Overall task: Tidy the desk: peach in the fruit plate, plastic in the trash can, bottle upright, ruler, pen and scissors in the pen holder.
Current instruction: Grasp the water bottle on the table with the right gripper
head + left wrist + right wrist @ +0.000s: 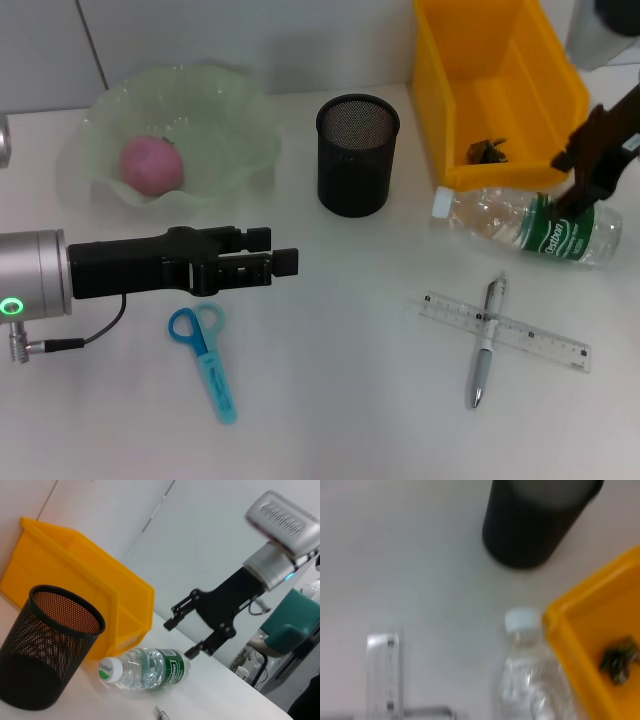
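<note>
The right claw (187, 636) hangs just over the bottle (528, 224), with its two black fingers spread apart, one over the green label, the other over the front edge of the trash can. The bottle lies on its side on the white worktop (340, 400), its white cap pointing to 9 o'clock. Right behind it, at 12 o'clock, sits the yellow trash can (500, 90) with a dark scrap of plastic (487, 150) inside. At 7 o'clock from the bottle, the pen (486, 340) lies across the clear ruler (506, 331). The black mesh pen holder (357, 155) stands at 9 o'clock. The left claw (283, 262) hovers far off, fingers spread apart, above the blue scissors (205, 355). The pink peach (152, 165) rests in the green fruit plate (230, 110).
</note>
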Tool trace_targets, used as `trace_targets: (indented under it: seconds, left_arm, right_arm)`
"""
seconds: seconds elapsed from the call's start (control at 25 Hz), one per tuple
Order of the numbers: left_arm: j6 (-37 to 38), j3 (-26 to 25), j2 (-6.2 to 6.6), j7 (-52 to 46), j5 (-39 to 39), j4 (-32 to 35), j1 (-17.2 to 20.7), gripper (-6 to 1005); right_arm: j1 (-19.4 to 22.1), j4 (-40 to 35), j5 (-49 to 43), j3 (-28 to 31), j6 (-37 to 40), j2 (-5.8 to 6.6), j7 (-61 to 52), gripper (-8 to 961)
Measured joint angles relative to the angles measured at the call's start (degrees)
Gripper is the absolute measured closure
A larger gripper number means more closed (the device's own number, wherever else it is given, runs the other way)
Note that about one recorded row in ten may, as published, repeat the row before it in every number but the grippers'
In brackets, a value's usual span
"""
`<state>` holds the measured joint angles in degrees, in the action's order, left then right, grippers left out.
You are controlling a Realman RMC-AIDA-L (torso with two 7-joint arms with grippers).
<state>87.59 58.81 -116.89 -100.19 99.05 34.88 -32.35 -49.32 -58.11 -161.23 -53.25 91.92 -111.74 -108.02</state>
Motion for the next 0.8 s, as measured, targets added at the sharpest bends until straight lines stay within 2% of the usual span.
trace_targets:
  seconds: [0.16, 0.28, 0.32, 0.36, 0.44, 0.52, 0.56, 0.64, 0.72, 0.76, 0.8]
  left_arm:
    - [0.1, -0.01, 0.03, 0.24, 0.01, 0.0, 0.04, 274]
    - [0.13, -0.02, 0.07, 0.34, 0.12, 0.01, 0.09, 274]
    - [0.19, -0.01, 0.09, 0.49, 0.34, 0.01, 0.1, 274]
    - [0.19, -0.01, 0.09, 0.49, 0.34, 0.01, 0.1, 274]
    - [0.24, 0.12, 0.18, 0.58, 0.41, 0.02, 0.1, 274]
    - [0.3, 0.19, 0.23, 0.73, 0.42, 0.08, 0.1, 274]
    - [0.32, 0.18, 0.23, 0.86, 0.43, 0.08, 0.1, 274]
    - [0.34, 0.15, 0.23, 1.01, 0.44, 0.08, 0.1, 274]
    - [0.36, 0.12, 0.2, 1.18, 0.44, 0.08, 0.11, 274]
    - [0.36, 0.12, 0.2, 1.18, 0.44, 0.08, 0.11, 274]
    - [0.36, 0.12, 0.2, 1.18, 0.44, 0.08, 0.11, 274]
  right_arm:
    - [6.14, -9.35, 11.12, 4.2, 2.72, -0.75, 1.15, 171]
    - [11.98, -11.57, 23.88, 10.14, 2.12, -1.4, 5.11, 167]
    - [15.42, -8.87, 33.64, 14.3, 0.34, -1.68, 9.65, 166]
    - [15.42, -8.87, 33.64, 14.3, 0.34, -1.68, 9.65, 165]
    - [17.96, -3.69, 41.55, 16.47, -1.33, -1.86, 14.15, 163]
    - [20.76, 6.26, 52.91, 18.22, -4.51, -2.6, 21.86, 160]
    - [20.76, 6.26, 52.91, 18.22, -4.51, -2.6, 21.86, 159]
    - [22.09, 13.89, 59.96, 20.22, -6.99, -3.6, 28.69, 157]
    - [22.54, 16.72, 62.84, 22.11, -7.75, -4.48, 31.43, 154]
    - [22.54, 16.72, 62.84, 22.11, -7.75, -4.48, 31.43, 153]
    - [22.69, 17.53, 63.97, 23.24, -8.29, -5.13, 32.24, 152]
